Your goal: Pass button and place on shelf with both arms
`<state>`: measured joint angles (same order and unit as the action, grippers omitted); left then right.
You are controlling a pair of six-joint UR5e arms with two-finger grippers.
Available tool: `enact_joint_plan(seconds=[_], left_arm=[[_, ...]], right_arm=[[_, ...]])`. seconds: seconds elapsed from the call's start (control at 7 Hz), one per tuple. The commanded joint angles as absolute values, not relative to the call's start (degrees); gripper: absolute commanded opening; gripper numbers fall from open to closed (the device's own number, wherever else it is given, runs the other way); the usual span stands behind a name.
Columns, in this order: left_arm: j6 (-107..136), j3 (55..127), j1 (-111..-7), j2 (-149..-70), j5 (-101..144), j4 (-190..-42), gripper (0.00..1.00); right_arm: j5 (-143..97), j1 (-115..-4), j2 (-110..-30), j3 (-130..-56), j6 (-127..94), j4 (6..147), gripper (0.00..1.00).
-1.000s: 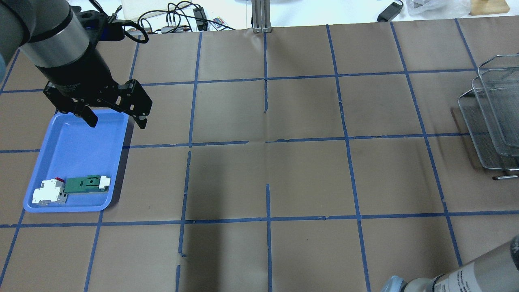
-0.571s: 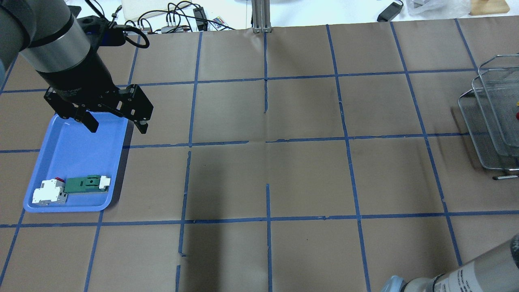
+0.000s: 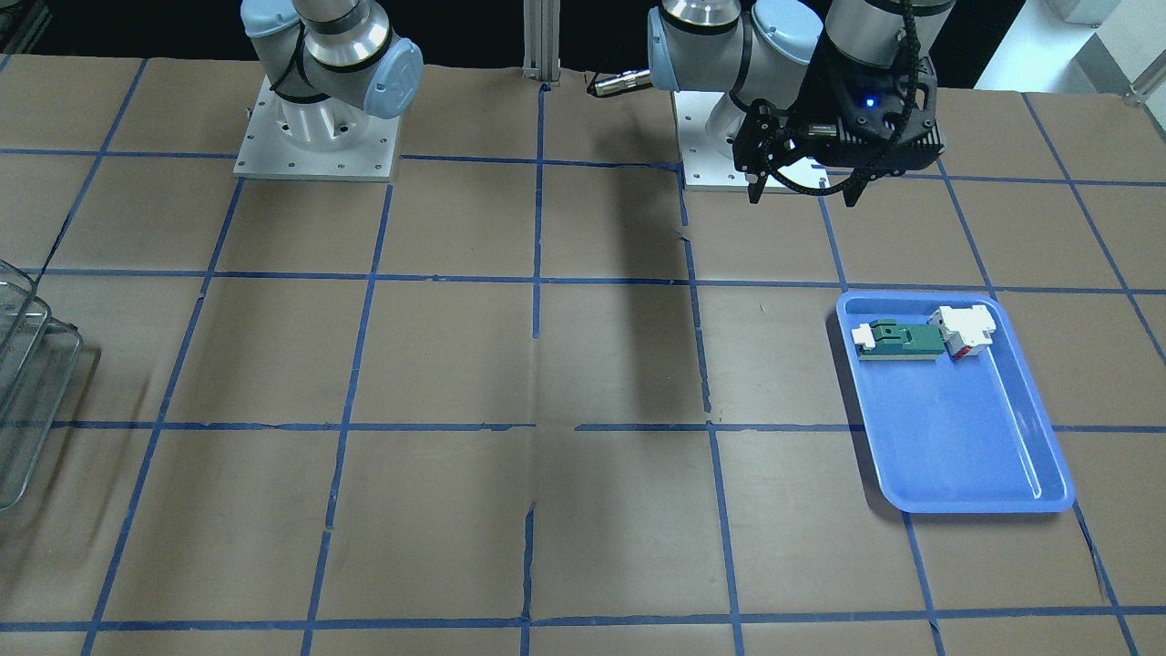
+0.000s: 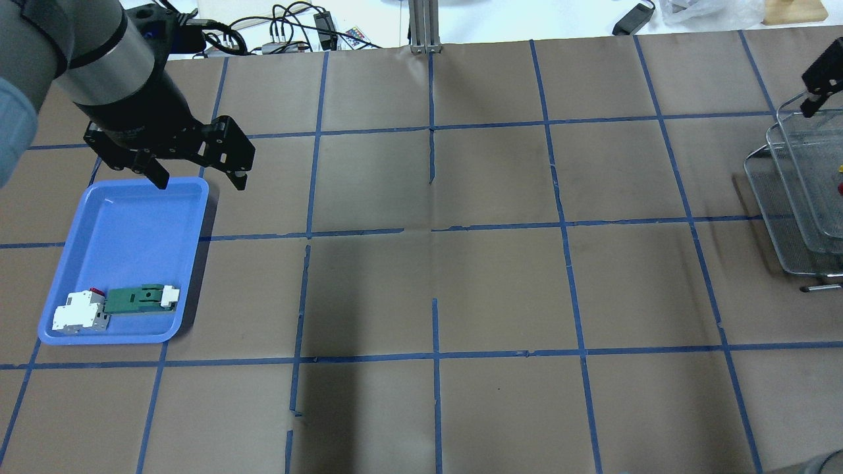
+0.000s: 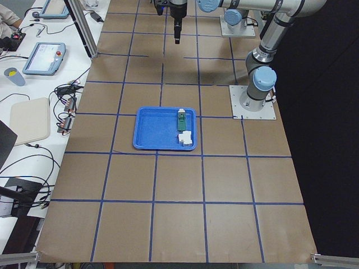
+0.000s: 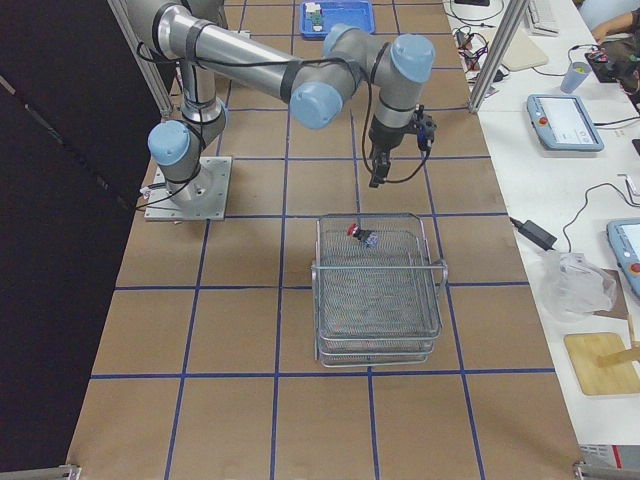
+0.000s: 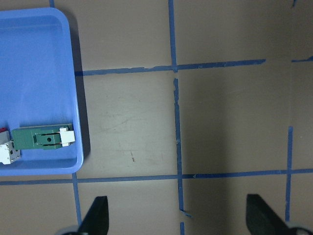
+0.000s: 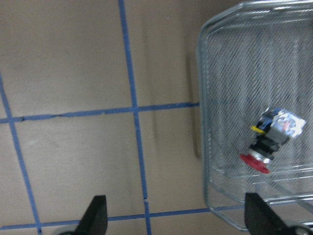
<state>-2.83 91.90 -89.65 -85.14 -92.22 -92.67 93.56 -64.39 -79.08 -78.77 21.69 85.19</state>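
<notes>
Overhead exterior: right hand (image 8: 175, 205), spread, newly appears near shelf (image 4: 800, 197); left hand (image 4: 201, 184) spread too.

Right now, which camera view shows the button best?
The right wrist-mounted view: the button lies large in the shelf. Exterior right shows it small; overhead catches only a red speck; the others miss it.

The brown table (image 4: 500, 283), gridded with blue tape (image 4: 494, 228), carries the blue tray (image 4: 132, 237) and the wire shelf (image 6: 385, 300).
</notes>
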Motion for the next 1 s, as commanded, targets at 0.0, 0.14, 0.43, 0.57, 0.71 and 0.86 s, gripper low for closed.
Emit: enact_joint_plan(seconds=[0.0, 0.14, 0.43, 0.57, 0.71, 0.86], left_arm=[[-3.3, 92.1, -89.6, -85.1, -92.2, -92.4, 1.00], [-3.3, 92.0, -89.6, -85.0, -92.2, -92.4, 1.00], [-3.3, 92.1, -89.6, -84.9, -92.1, -92.4, 1.00], [-3.3, 92.1, -89.8, -85.0, -92.2, -92.4, 1.00], [-3.3, 92.2, -89.8, -84.9, -92.2, -92.4, 1.00], [-3.3, 92.4, -89.8, -85.0, -92.2, -92.4, 1.00]], right_arm=[[93.4, -75.8, -86.2, -82.7, 7.6, 80.2, 1.00], [93.6, -81.6, -89.1, -85.9, 1.6, 80.4, 1.00], [93.4, -88.7, -94.9, -91.0, -6.5, 80.7, 1.00], [93.4, -88.8, -96.1, -94.7, -6.6, 84.0, 1.00], [93.4, -89.1, -98.1, -98.6, -6.7, 86.6, 1.00], [92.2, -89.5, -100.3, -100.0, -6.5, 87.7, 1.00]])
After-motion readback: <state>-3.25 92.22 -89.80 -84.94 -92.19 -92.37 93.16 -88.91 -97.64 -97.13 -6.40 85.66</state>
